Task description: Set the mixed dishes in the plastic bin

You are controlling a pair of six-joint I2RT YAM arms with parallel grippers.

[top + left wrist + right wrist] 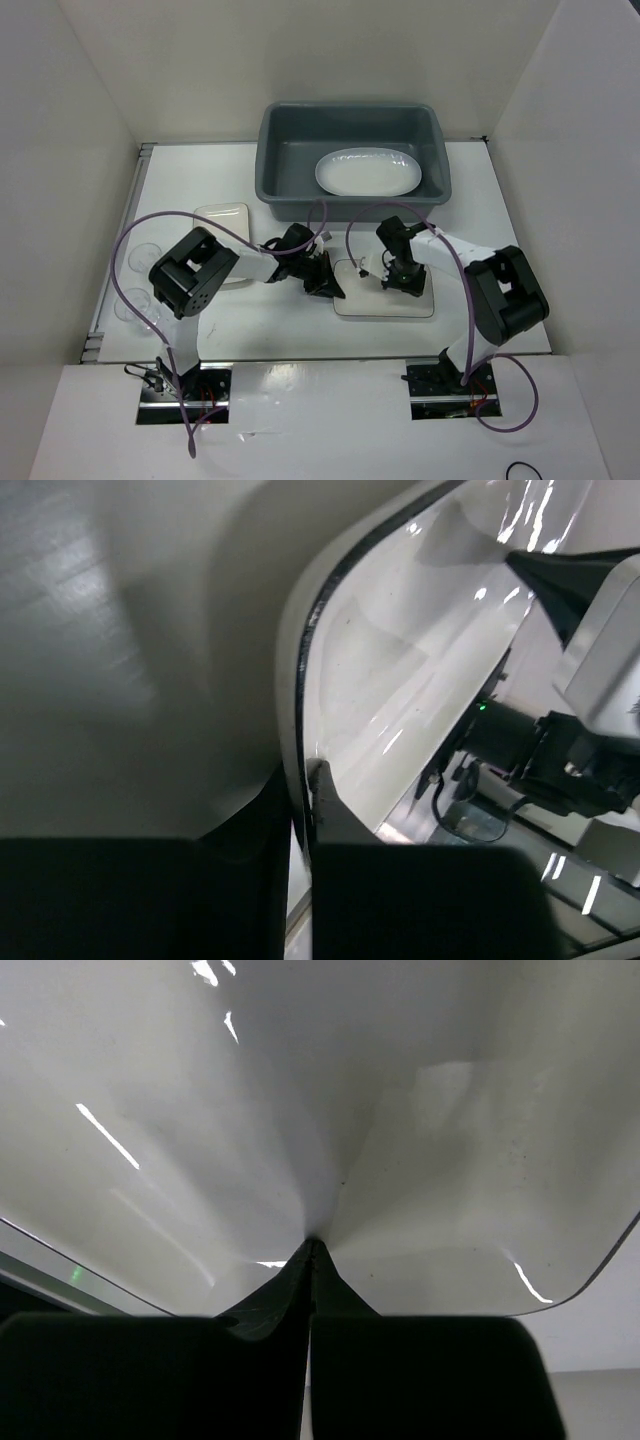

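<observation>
A white rounded-rectangle plate (385, 302) lies on the table in front of the plastic bin (272, 150). My left gripper (328, 283) is at the plate's left edge. In the left wrist view this gripper (305, 780) is shut on the rim of the plate (400, 680), one finger under it and one on top. My right gripper (398, 283) points down onto the plate's right part. Seen from the right wrist, it (311, 1245) is shut with nothing between the fingers, its tips touching the plate (420, 1110). A white oval platter (366, 171) lies inside the bin.
A cream plate (222, 215) lies left of the bin, partly behind my left arm. Three clear glass cups (140, 258) (128, 310) stand near the table's left edge. White walls close in the table on the left, back and right.
</observation>
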